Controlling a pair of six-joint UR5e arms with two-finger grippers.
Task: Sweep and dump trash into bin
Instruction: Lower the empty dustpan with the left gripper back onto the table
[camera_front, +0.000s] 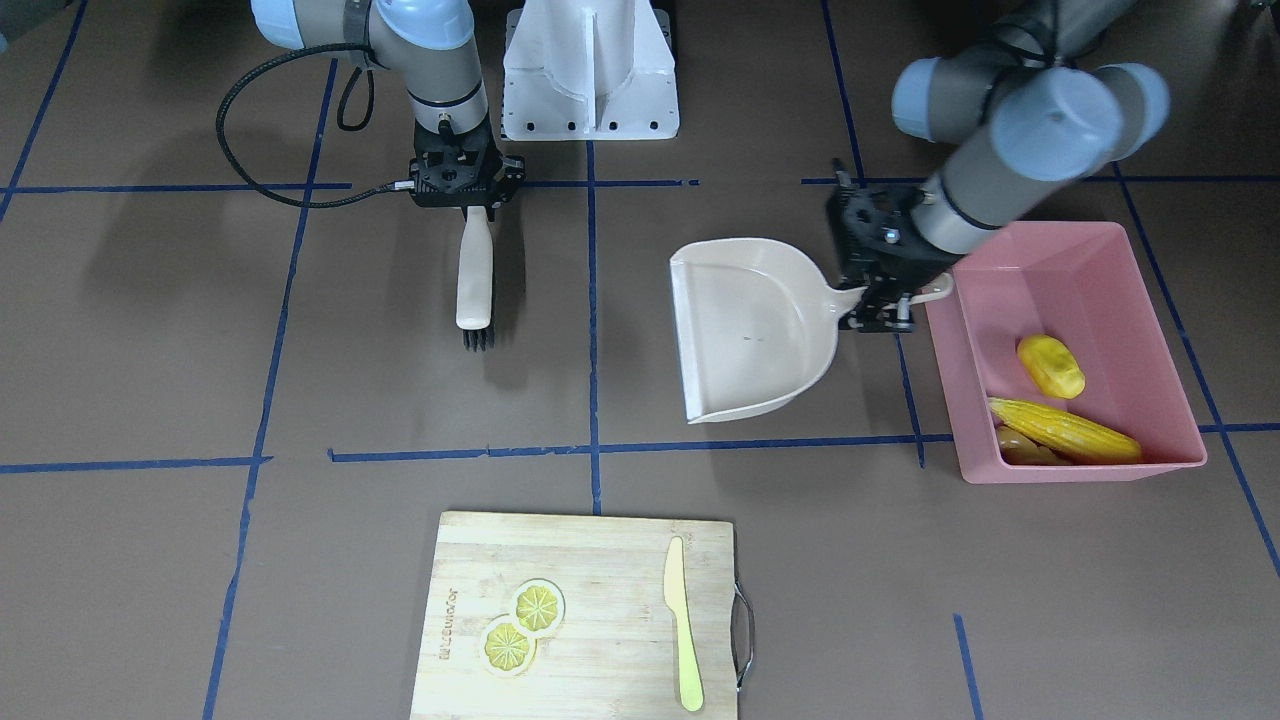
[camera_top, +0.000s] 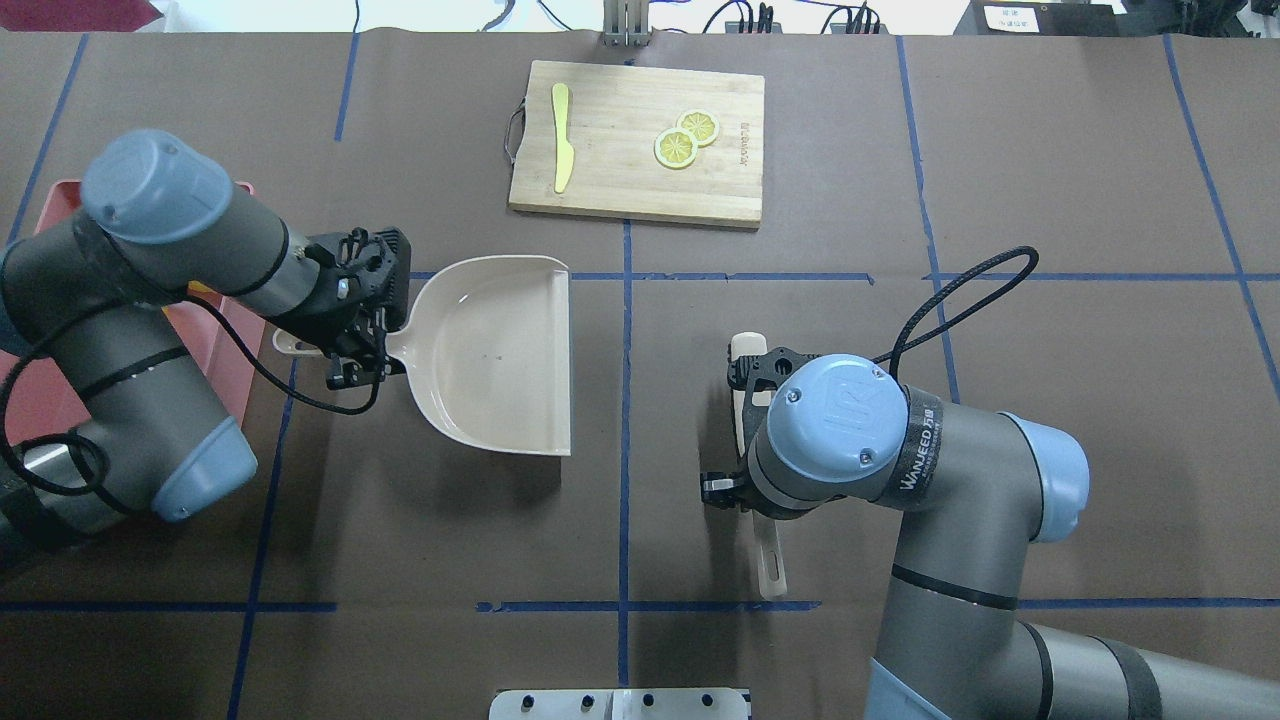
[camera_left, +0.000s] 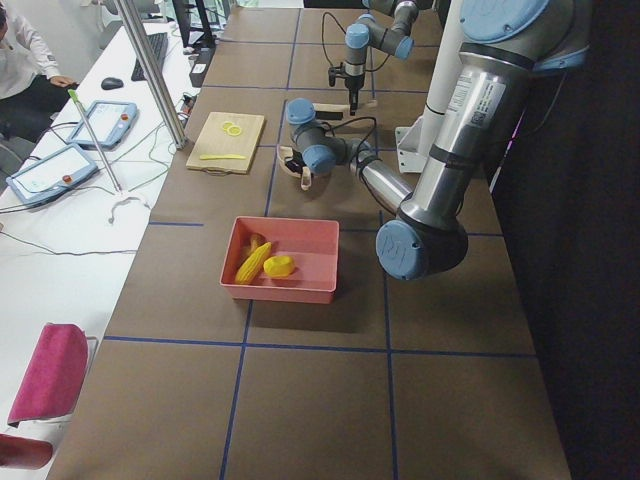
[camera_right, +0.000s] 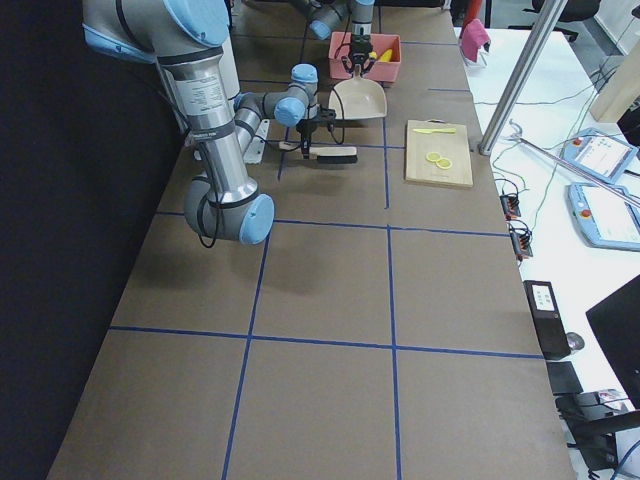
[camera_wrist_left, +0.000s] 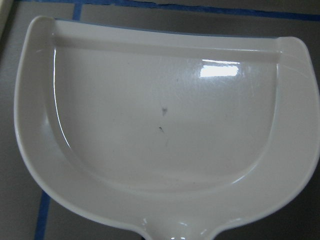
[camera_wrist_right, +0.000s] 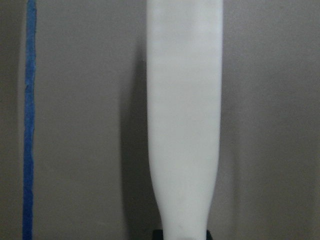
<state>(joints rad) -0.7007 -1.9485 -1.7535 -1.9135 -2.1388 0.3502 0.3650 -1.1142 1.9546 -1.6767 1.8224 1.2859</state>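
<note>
The pink bin (camera_front: 1150, 330) holds the trash: the yellow corn cob (camera_front: 1065, 430), the lumpy yellow oval vegetable (camera_front: 1050, 366) and the tan ginger root (camera_front: 1020, 448), which is partly hidden under the corn. My left gripper (camera_front: 885, 300) is shut on the handle of the empty beige dustpan (camera_front: 750, 330), which lies level just beside the bin. The left wrist view shows the pan (camera_wrist_left: 165, 125) empty. My right gripper (camera_front: 478, 205) is shut on the white brush (camera_front: 475, 275), bristles down, well away from the dustpan. In the overhead view the bin (camera_top: 215, 345) is mostly hidden behind my left arm.
A wooden cutting board (camera_front: 600, 560) at the table's far side carries two lemon slices (camera_front: 525, 625) and a pale green knife (camera_front: 683, 625). The white robot base mount (camera_front: 590, 70) stands between the arms. Blue tape lines cross the brown table.
</note>
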